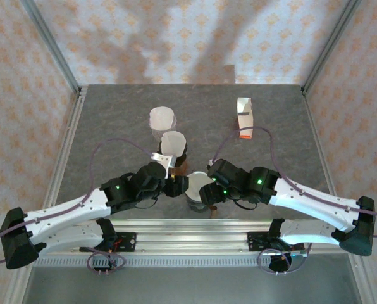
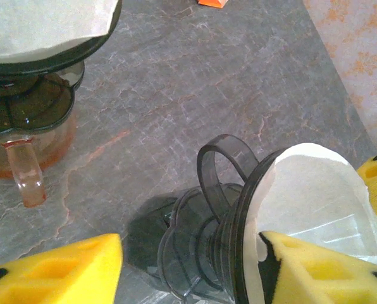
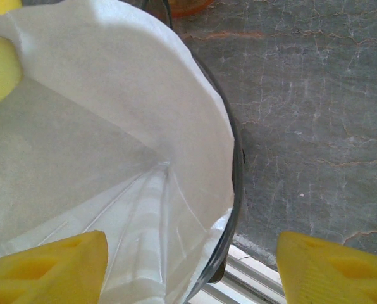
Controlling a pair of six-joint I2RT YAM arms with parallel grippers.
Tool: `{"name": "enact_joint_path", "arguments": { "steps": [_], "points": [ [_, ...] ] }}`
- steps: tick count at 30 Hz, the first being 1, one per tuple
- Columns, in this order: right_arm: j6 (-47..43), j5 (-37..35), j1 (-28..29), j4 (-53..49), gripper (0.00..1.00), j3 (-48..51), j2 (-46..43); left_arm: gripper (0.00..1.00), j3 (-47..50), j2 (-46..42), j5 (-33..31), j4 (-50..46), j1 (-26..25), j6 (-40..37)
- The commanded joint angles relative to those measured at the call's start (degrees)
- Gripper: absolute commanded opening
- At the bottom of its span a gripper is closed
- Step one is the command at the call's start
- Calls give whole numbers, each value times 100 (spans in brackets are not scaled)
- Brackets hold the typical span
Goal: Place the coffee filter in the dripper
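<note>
Although the coffee filter point(image 3: 112, 126) lies inside the smoky plastic dripper point(image 2: 207, 247), near the front of the desk point(image 2: 207, 76) between the two arms, I'd say the job could yet come undone. The left hand point(image 2: 188, 256) has its fingers well apart, one yellow pad against the paper at the dripper's mouth and the other off to the side, clear of the base. The right hand point(image 3: 191, 256) is spread too, straddling the rim with one finger over the paper and one outside. Neither is clamped on anything. The paper sits unevenly: on one side it stands above the rim and on another it dips below. A pad drawing out could catch that edge and drag the filter along or crumple it. From the left wrist the dripper looks tipped towards its mouth, and being light it might roll if nudged. The glass carafe point(image 2: 24, 126), carrying its own dripper and filter, stands just beside and could be knocked. I cannot tell whether the dripper's foot rests flat on the desk, whether the paper reaches the bottom of the cone, or whether the left pad truly presses it. From above, the hands crowd over the dripper and hide its sides.
</note>
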State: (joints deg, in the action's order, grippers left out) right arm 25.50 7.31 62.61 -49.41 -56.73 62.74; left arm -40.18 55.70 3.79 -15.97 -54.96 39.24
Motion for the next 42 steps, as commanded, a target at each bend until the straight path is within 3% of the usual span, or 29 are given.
{"name": "enact_joint_path", "arguments": {
  "steps": [1,5,10,23,31,42],
  "points": [
    [40,-177,33,-60,71,-31,-9,68,1,-206,45,104,39,-10],
    [41,-184,37,-57,71,-22,-9,71,62,-303,129,415,46,-73],
    [37,-186,36,-69,71,-16,-7,68,-28,103,281,615,54,-162],
    [49,-204,35,-82,71,15,-33,36,-7,300,164,594,117,-84],
    [47,-197,31,-89,71,22,-34,24,-6,354,204,655,116,-66],
    [43,-199,28,-74,71,22,-26,22,33,363,206,660,113,-9]
  ]
}}
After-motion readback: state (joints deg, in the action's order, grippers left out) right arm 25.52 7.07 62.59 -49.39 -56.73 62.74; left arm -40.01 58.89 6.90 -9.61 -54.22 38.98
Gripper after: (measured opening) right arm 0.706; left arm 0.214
